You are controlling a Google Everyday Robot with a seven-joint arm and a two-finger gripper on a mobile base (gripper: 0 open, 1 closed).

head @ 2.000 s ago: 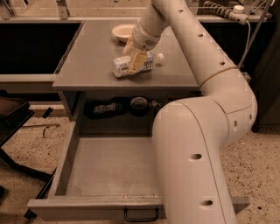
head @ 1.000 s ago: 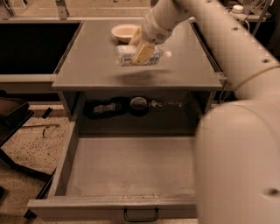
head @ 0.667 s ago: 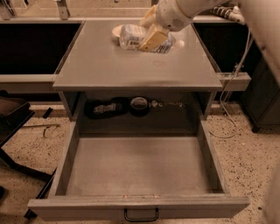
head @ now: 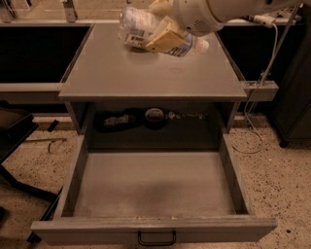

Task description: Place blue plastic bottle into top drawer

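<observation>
Hanging at the very top of the shot, the gripper (head: 164,35) is clamped on the bottle (head: 135,26), one tan finger (head: 159,40) lying right across its label. The other finger shows partly above the bottle's far side. The bottle lies sideways in the air above the back of the grey table top (head: 146,73), white cap (head: 203,46) pointing right and its clear base to the left (the top edge of the base is just inside the frame). Only a stub of the white arm (head: 216,12) shows, since the rest runs off the top right.

Down below, the drawer (head: 150,227) is pulled well out toward us, its flat front panel along the bottom edge with the black wire handle (head: 156,239) at centre. The bottle is well apart from it, up and behind.

Between table top and drawer sits a dark shelf recess (head: 160,136). In it I see a dark lump (head: 114,120) on the left, a round thing (head: 155,116) in the middle and some small glinting bits to the right, all too dim to name. A cable (head: 260,92) trails down the right side to the speckled floor (head: 282,180).
</observation>
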